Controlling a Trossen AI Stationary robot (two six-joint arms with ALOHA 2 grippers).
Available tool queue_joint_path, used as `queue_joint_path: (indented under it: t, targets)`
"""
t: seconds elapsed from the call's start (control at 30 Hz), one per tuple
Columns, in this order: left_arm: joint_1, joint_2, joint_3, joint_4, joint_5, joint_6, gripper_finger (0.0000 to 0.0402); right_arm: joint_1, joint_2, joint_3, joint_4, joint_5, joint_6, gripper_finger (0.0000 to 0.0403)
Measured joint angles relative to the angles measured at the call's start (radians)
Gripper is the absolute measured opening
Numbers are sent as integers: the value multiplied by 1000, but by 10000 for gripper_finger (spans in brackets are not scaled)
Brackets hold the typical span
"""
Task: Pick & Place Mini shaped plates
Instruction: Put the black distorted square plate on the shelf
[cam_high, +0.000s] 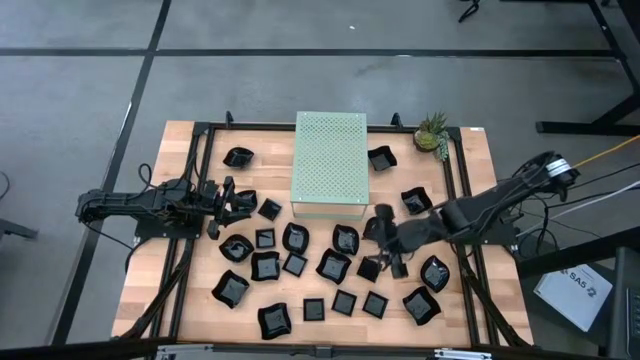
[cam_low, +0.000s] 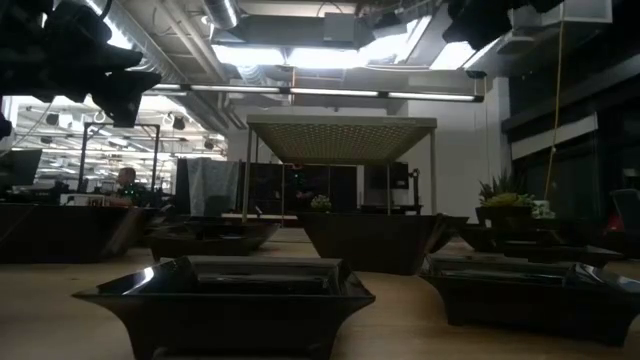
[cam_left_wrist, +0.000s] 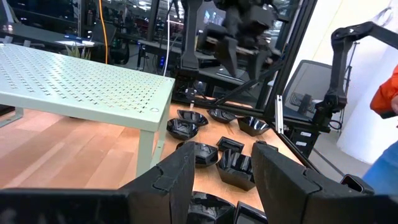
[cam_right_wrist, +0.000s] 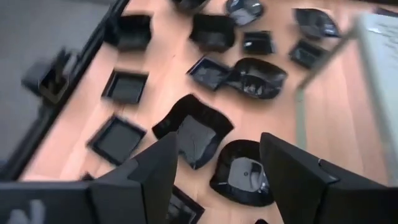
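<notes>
Right gripper (cam_high: 383, 243) is open and empty, over the mini shaped plates (cam_high: 334, 268); the round plate (cam_right_wrist: 244, 172) sits just ahead between its fingers. Left gripper (cam_high: 232, 205) is open too, parked beside the green box (cam_high: 330, 162), farther from that plate.

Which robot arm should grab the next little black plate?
Probably the right one. The right gripper hangs open directly over the crowd of little black plates in front of the green box, with empty fingers. The left gripper is also open but sits at the group's left edge.
</notes>
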Motion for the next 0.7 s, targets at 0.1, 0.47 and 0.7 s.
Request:
queue_joint_path:
  t: [0.1, 0.47, 0.7]
  targets:
    - [0, 0, 0, 0, 0, 0, 152, 13, 65, 45, 2, -1, -95, 226]
    - [0, 0, 0, 0, 0, 0, 152, 24, 312, 196, -13, 0, -274, 226]
    - [0, 0, 0, 0, 0, 0, 152, 51, 426, 210, -35, -1, -346, 226]
